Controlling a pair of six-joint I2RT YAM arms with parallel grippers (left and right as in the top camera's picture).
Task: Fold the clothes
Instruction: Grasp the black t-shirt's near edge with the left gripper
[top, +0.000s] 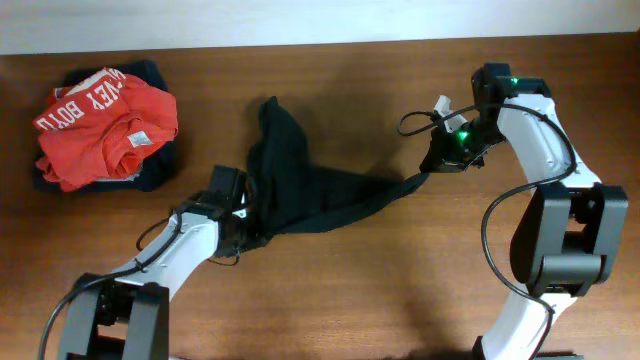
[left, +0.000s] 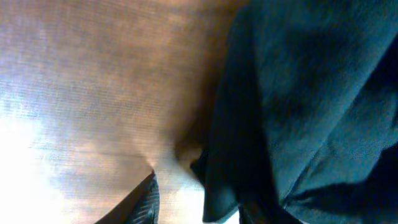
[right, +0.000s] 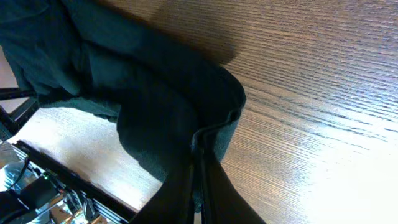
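Note:
The black garment (top: 295, 185) lies bunched in the middle of the wooden table (top: 340, 290), with one corner pulled out in a thin strip to the right. My right gripper (top: 430, 172) is shut on that corner; in the right wrist view its fingers (right: 200, 163) pinch a fold of the black fabric (right: 155, 106). My left gripper (top: 243, 228) is at the garment's lower left edge. In the left wrist view its fingers (left: 199, 208) stand apart, the black fabric (left: 305, 106) draping over the right finger and its edge hanging between them.
An orange-red shirt with white lettering (top: 105, 122) lies crumpled on a navy-blue garment (top: 155, 172) at the far left of the table. A pale wall or edge runs along the back of the table.

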